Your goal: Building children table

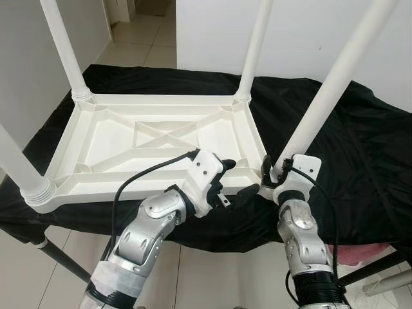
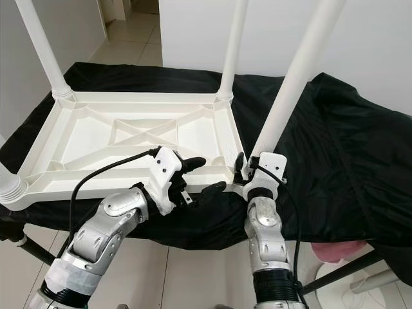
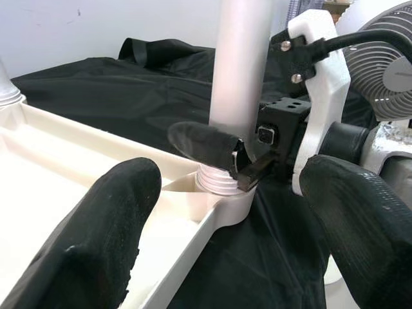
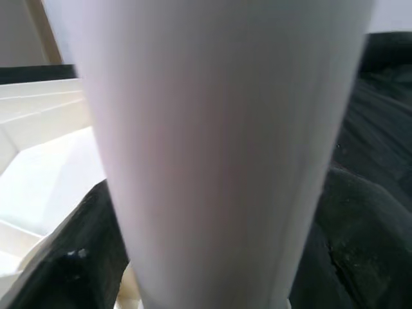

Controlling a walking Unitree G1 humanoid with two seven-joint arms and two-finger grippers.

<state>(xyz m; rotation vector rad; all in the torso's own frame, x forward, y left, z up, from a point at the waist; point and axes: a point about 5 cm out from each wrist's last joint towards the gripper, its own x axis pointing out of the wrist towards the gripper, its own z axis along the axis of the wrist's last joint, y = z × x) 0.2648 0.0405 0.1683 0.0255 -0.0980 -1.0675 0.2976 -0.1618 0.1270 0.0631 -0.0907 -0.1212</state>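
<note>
The right gripper (image 1: 273,172) has its jaws closed around the foot of the near right leg (image 1: 325,96), right where the leg's threaded collar meets the corner socket; from the right wrist the white tube sits pressed between the dark fingers. The left gripper (image 1: 239,179) hovers with jaws spread wide just beside that same corner, gripping nothing, one finger over the rim and the other off the near edge. The table top (image 1: 96,138) lies upside down on a worktop draped in black cloth (image 1: 360,154), ribbed underside up, with the far right leg (image 1: 254,45), far left leg (image 1: 64,48) and near left leg (image 1: 19,164) already standing in their corners. It looks like light, hollow, stiff plastic with a smooth, rather slippery surface, so I'd judge the leg is best held low by the collar, as here, and the top steadied at its rim or ribs, since it could slide on the cloth.
</note>
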